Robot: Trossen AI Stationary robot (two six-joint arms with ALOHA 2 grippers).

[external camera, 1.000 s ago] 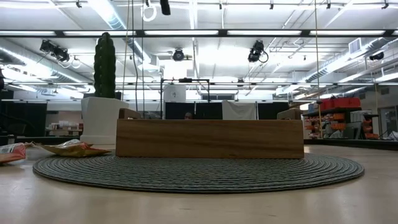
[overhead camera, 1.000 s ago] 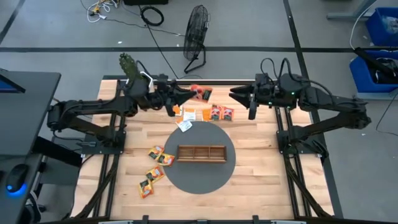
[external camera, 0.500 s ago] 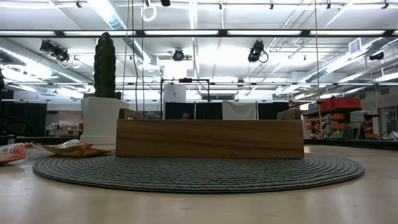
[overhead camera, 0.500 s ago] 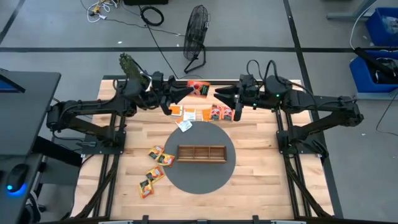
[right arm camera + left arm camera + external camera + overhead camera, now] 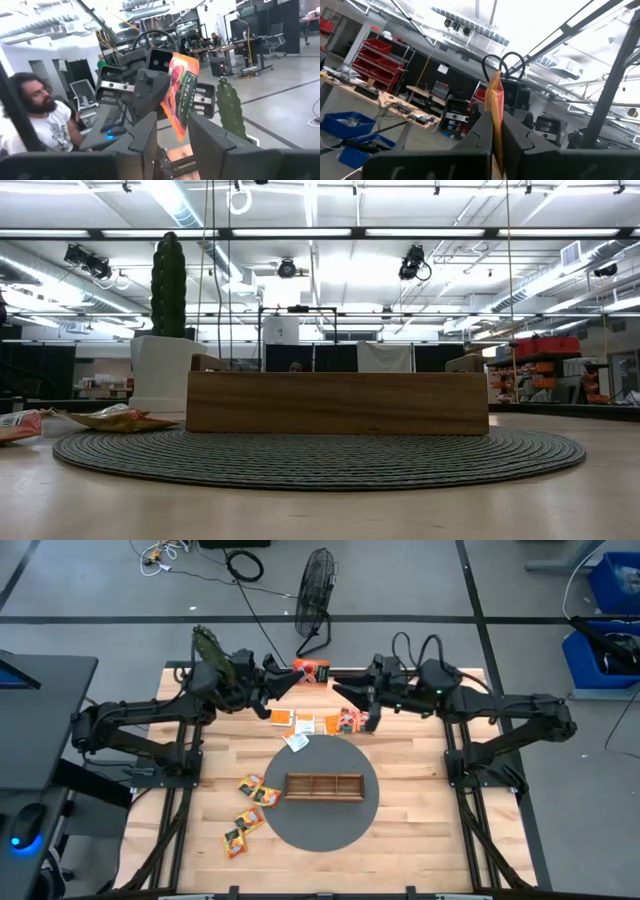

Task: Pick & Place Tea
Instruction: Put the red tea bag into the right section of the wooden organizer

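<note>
Orange tea sachet (image 5: 312,670) pinched in left gripper (image 5: 296,677), just short of right gripper's (image 5: 345,695) parted fingers.

Tray (image 5: 323,785) sits on round mat (image 5: 300,830) mid-table. Sachet row (image 5: 325,723) lies behind mat; loose sachets (image 5: 248,808) left of tray. One sachet (image 5: 313,669) held aloft between both grippers, behind the row.
</note>
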